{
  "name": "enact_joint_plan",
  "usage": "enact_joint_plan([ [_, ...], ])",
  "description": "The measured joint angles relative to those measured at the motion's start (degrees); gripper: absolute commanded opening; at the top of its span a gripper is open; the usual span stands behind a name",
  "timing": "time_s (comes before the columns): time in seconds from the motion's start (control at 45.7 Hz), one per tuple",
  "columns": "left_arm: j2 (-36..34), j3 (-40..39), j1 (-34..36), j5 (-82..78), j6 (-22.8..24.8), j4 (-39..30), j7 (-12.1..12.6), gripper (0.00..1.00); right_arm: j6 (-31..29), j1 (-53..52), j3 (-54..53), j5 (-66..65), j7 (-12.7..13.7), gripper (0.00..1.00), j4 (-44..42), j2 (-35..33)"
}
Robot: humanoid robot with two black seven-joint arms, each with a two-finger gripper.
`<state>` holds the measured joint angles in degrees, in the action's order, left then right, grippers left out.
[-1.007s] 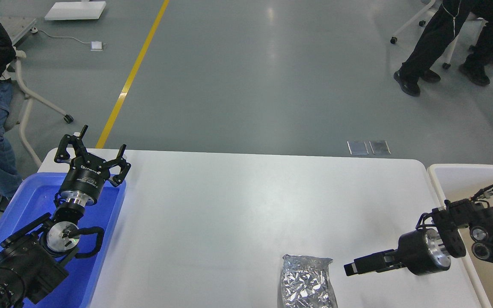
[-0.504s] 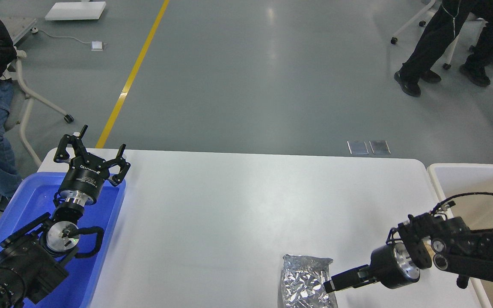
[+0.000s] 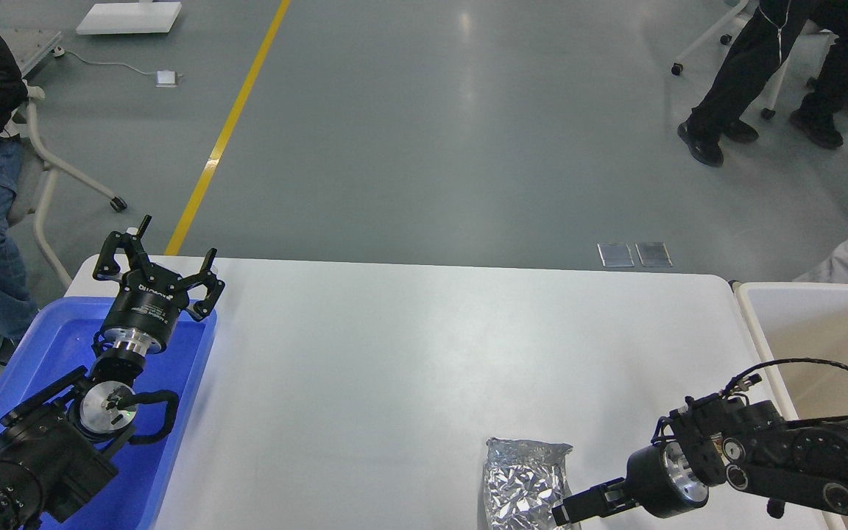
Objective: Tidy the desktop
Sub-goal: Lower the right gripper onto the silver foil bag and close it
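The desktop point(image 3: 409, 353) is a wide white tabletop with rounded corners. A crinkled silver foil bag point(image 3: 523, 482) lies on it near the front edge, right of centre. My right gripper point(image 3: 567, 511) comes in low from the right and its dark tip is at the bag's lower right edge; its fingers cannot be told apart. My left gripper point(image 3: 163, 254) is open and empty, with fingers spread, held above the far right corner of the blue tray point(image 3: 48, 346).
A white-rimmed beige bin point(image 3: 814, 324) stands against the desktop's right end. The blue tray sits on the left end under my left arm. Seated people and wheeled chairs are on the floor at far right and far left.
My right arm has moved down and to the left, from beside the beige bin to the foil bag's right edge. My left arm has not moved.
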<state>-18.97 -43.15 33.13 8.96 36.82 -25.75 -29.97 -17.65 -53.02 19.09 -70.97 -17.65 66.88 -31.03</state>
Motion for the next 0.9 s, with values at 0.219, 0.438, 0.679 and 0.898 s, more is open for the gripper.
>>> enact_joint_plan([
  [0.219, 0.0, 0.0, 0.0, 0.0, 0.0, 0.0, 0.0, 1.00, 0.6, 1.1, -0.2, -0.4, -0.1, 0.59, -0.9, 0.9],
  [0.438, 0.0, 0.0, 0.0, 0.0, 0.0, 0.0, 0.0, 1.00, 0.8, 1.4, -0.3, -1.7, -0.4, 0.29, -1.3, 1.2],
  [0.679, 0.0, 0.0, 0.0, 0.0, 0.0, 0.0, 0.0, 1.00, 0.8, 1.4, -0.4, -2.5, -1.1, 0.18, -1.4, 1.3],
  [0.898, 0.0, 0.0, 0.0, 0.0, 0.0, 0.0, 0.0, 1.00, 0.9, 1.3, -0.5, -2.8, -1.3, 0.00, -1.5, 1.3],
])
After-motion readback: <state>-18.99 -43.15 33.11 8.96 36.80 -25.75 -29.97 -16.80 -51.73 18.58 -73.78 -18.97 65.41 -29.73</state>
